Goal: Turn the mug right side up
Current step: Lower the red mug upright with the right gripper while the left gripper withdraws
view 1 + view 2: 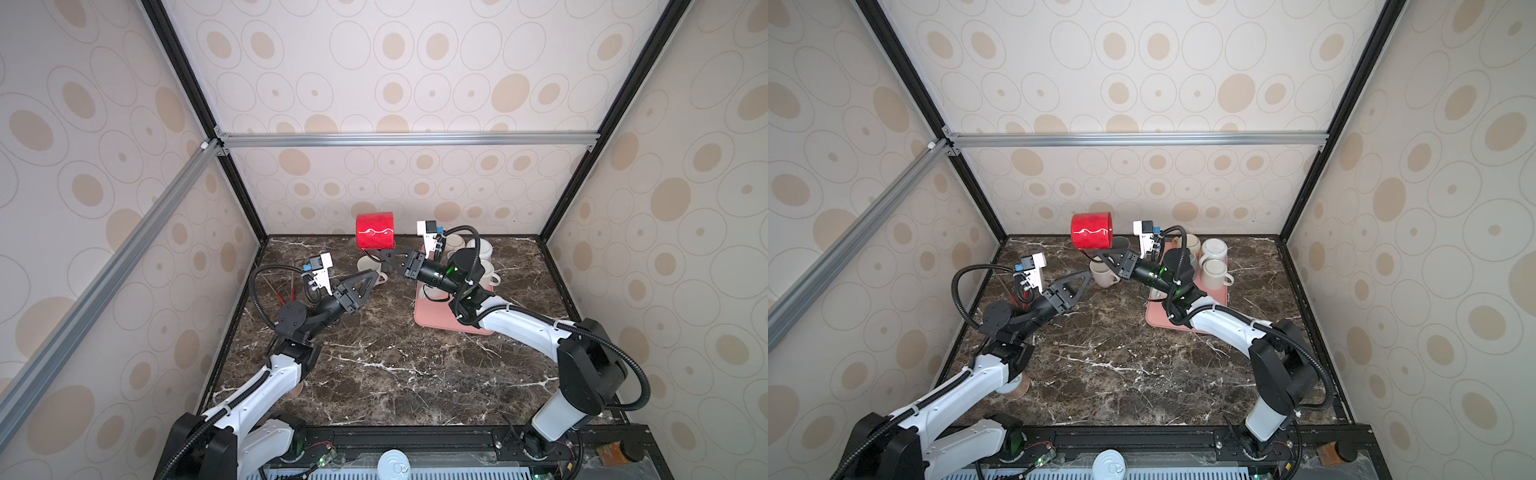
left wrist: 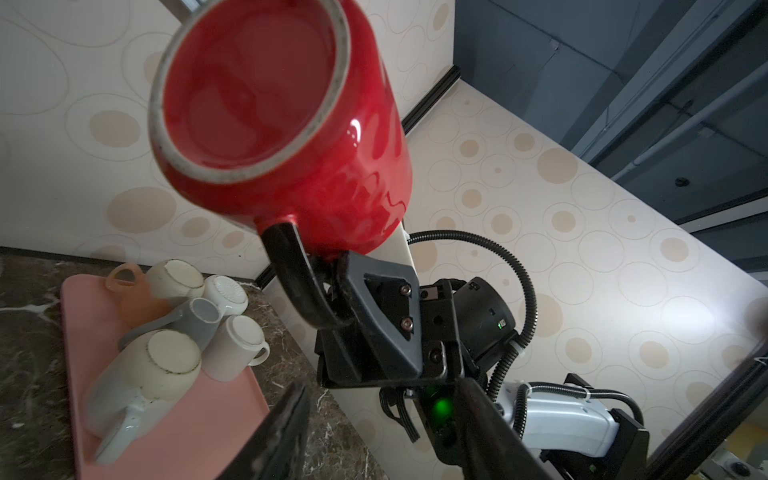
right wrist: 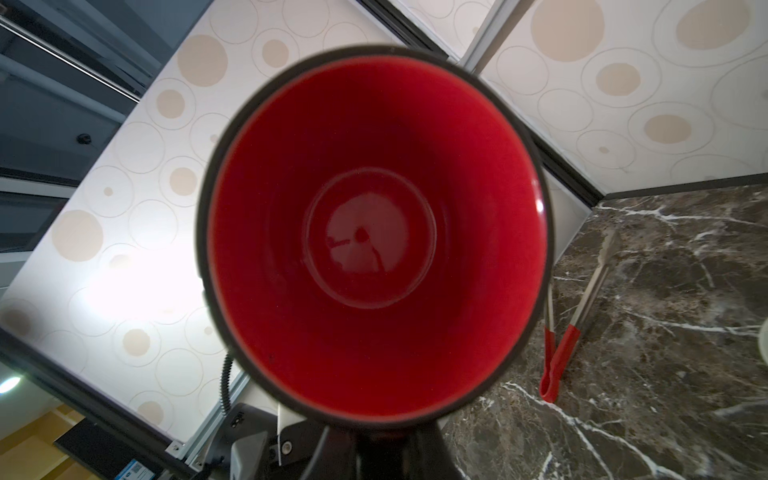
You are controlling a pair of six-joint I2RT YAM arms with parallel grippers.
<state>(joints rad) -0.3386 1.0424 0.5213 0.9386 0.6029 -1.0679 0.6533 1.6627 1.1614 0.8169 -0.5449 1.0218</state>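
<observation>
Tabletop contents:
- Table (image 1: 395, 365): dark marble with white veins.
- Tray (image 1: 432, 320): pink, on the right half toward the back; seen in both top views (image 1: 1156, 318).
- Cups on the tray, clustered and touching, most of them base up or tipped over: orange cup (image 2: 135, 301), grey cup (image 2: 195, 318), large cream cup (image 2: 158, 365).
- Beige cup (image 1: 368, 266): upright on the table, left of the tray.
- Tongs (image 3: 581, 309): metal with red tips, by the left wall.
- Can (image 1: 392, 463): front edge, centre.
- Brown jar (image 1: 619, 453): front right corner.

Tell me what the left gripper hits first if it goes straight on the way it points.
Probably the right gripper, shut on the red mug by its black handle; the left gripper aims there, though depth is unclear.
</observation>
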